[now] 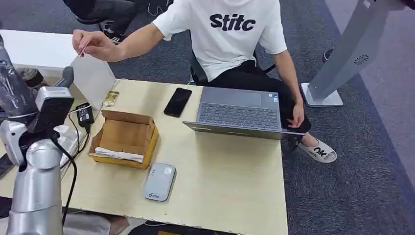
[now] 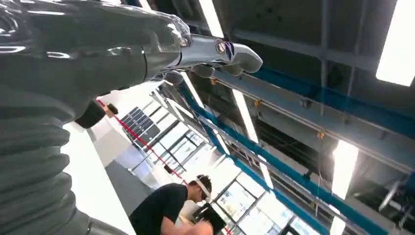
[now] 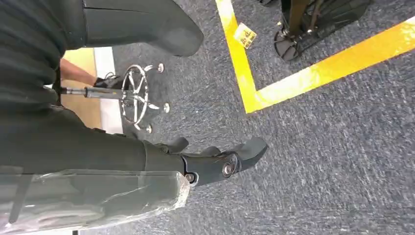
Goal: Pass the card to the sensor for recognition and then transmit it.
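Robot at a pale wooden bench (image 1: 225,186) with a seated person in a white T-shirt (image 1: 227,34) across it.

On the bench lie an open grey laptop (image 1: 240,113), an open brown cardboard box (image 1: 125,137), a white-grey card sensor (image 1: 160,182) near the front edge, and a black phone (image 1: 177,102). The person's raised hand (image 1: 93,45) pinches a small thin card (image 1: 83,49) above the bench's far-left corner. The left hand (image 2: 215,51) is released, empty, pointing at the ceiling; the right hand (image 3: 220,159) hangs released above carpet.

Person's (image 1: 230,39) pinched item (image 1: 84,48) (pale, thin) too small to identify.
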{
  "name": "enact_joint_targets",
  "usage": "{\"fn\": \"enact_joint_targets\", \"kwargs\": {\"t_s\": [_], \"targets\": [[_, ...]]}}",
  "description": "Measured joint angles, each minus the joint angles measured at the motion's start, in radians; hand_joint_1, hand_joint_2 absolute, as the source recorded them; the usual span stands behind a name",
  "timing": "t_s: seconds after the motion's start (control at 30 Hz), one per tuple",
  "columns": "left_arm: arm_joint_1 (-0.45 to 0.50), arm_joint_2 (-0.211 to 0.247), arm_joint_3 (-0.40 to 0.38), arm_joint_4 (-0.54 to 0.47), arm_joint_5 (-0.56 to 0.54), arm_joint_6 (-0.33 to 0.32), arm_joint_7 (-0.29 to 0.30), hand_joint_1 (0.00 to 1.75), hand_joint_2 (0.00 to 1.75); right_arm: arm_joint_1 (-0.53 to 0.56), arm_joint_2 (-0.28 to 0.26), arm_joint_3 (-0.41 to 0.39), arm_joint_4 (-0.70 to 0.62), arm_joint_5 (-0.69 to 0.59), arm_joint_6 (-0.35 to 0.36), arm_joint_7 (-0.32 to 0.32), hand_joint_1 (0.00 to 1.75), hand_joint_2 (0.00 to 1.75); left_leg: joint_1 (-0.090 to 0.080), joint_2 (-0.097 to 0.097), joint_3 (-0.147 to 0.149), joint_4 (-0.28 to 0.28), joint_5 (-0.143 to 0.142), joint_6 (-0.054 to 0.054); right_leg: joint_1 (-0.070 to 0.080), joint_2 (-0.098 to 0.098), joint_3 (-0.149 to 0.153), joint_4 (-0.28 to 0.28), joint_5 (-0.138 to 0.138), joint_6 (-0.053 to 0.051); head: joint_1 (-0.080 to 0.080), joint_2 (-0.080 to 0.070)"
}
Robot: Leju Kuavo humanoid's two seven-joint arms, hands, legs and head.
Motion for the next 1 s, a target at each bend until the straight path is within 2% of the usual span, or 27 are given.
{"fn": "enact_joint_targets", "kwargs": {"t_s": [0.4, 0.67, 0.77, 0.97, 1.0], "targets": [[-0.06, 0.002, -0.222, 0.096, -0.249, -0.007, 0.112, 0.0, 1.75, 0.004, 0.003, 0.09, 0.0, -0.019, 0.0, 0.036, 0.0, 1.75, 0.0, 0.0, 0.0, 0.0, 0.0, 0.0, 0.0, 0.0, 0.0, 0.0, 0.0, 0.0, 0.0, 0.0], [-0.076, 0.034, -0.363, 0.191, -0.44, -0.001, 0.223, 0.0, 1.75, 0.018, 0.016, 0.195, -0.001, -0.016, 0.0, 0.065, 0.0, 1.75, 0.0, 0.0, -0.001, 0.0, 0.0, 0.0, 0.0, 0.0, 0.0, 0.0, 0.0, 0.0, 0.0, 0.0], [-0.068, 0.042, -0.373, 0.21, -0.461, 0.004, 0.254, 0.0, 1.75, 0.023, 0.017, 0.227, -0.001, -0.016, 0.0, 0.087, 0.0, 1.75, 0.0, 0.0, -0.001, 0.0, 0.0, 0.0, 0.0, 0.0, 0.0, 0.0, 0.0, 0.0, 0.0, 0.0], [-0.058, 0.058, -0.373, 0.228, -0.449, 0.004, 0.259, 0.0, 1.75, 0.027, 0.017, 0.256, -0.001, -0.016, 0.0, 0.095, 0.0, 1.75, 0.0, 0.0, -0.001, 0.0, 0.0, 0.0, 0.0, 0.0, 0.0, 0.0, 0.0, 0.0, 0.0, 0.0], [-0.056, 0.06, -0.373, 0.23, -0.445, 0.004, 0.259, 0.17, 1.75, 0.027, 0.017, 0.258, -0.001, -0.016, 0.0, 0.095, 0.0, 1.75, 0.0, -0.001, -0.001, 0.0, 0.0, 0.0, 0.0, -0.001, 0.0, 0.0, 0.0, 0.0, 0.0, 0.0]]}}
